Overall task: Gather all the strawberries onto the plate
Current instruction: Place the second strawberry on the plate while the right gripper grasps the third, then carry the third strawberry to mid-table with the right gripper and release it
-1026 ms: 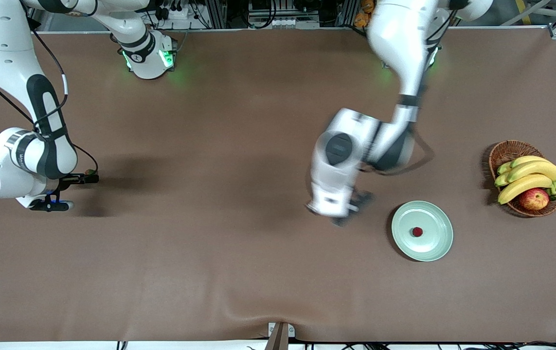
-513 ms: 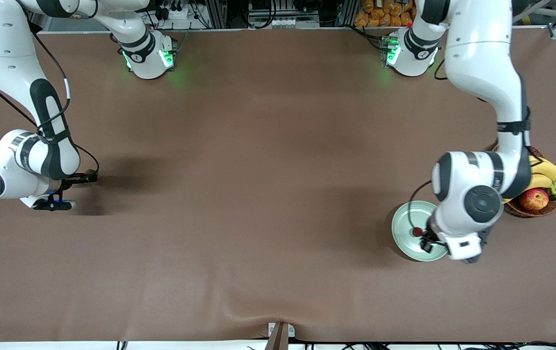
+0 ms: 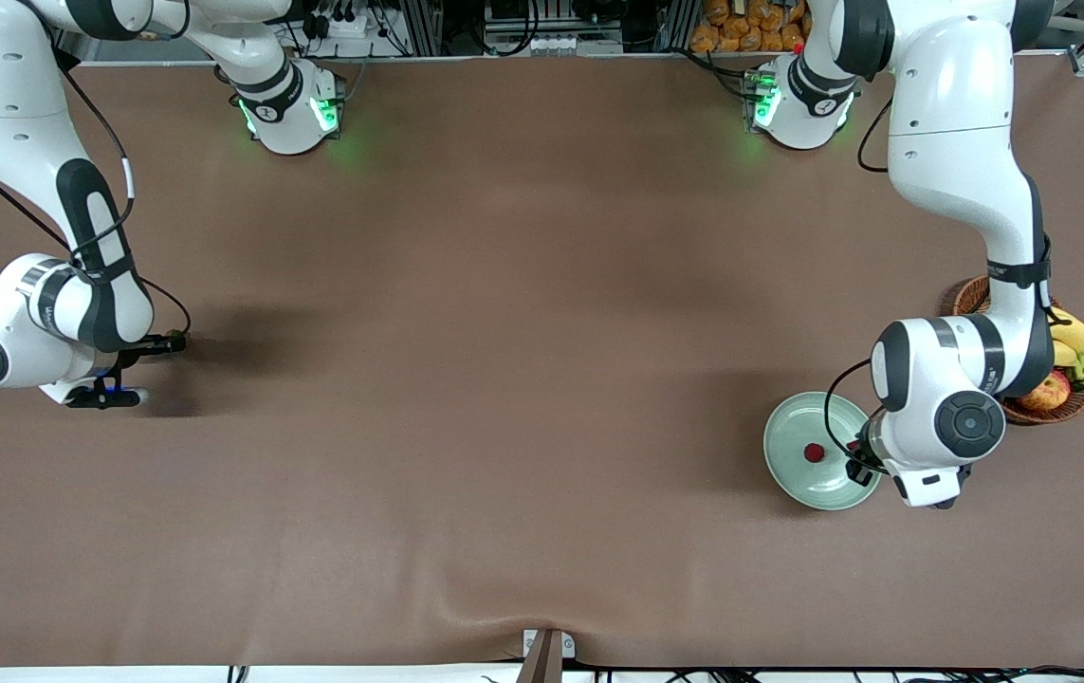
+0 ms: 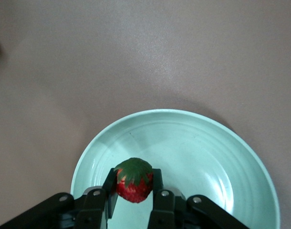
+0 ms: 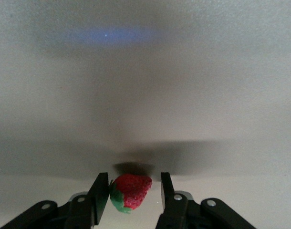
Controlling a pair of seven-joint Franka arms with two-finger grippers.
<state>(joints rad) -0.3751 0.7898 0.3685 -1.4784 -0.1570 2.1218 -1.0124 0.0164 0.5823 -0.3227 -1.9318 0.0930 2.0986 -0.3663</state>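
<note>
Strawberries: you are seeing one [image 3: 814, 452] lying in the plate [image 3: 793, 479], the left claw [image 4: 134, 198] pinching a second [image 4: 134, 180] over it, awaiting release, and the right claw [image 5: 130, 196] closing around the third [image 5: 131, 190] at the bench's right-arm end.

Three strawberries [image 3: 814, 452], one plate [image 3: 793, 474]

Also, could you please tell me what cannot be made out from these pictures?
- Front view: the left tool, over the plate, and the left tool's strawberry are hidden under the left arm.
- Front view: the basket is largely covered by the left arm.
- Right wrist view: at the right tool, whether the right tool's strawberry rests on the table or hangs above it; its underside is hidden.
</note>
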